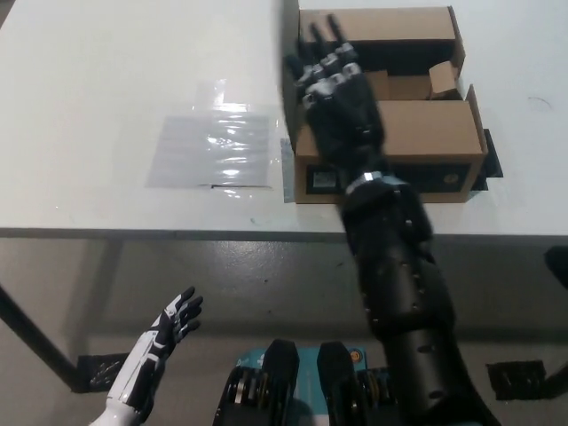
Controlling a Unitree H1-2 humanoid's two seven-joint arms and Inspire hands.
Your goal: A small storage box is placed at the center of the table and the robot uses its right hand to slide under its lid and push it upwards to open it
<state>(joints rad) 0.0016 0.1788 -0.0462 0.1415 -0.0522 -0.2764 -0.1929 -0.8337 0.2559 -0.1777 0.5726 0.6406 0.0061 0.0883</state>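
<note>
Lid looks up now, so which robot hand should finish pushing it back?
Right. The right robot hand is over the open box, fingers spread. The left robot hand hangs below the table edge.

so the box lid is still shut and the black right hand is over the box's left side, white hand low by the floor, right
Not quite: the lid is open, standing up at the box's left side, so the inside of the box shows in the head view. The rest holds: the black right hand is over the box's left side, fingers spread, and the white left hand rests low at lower left.
</note>
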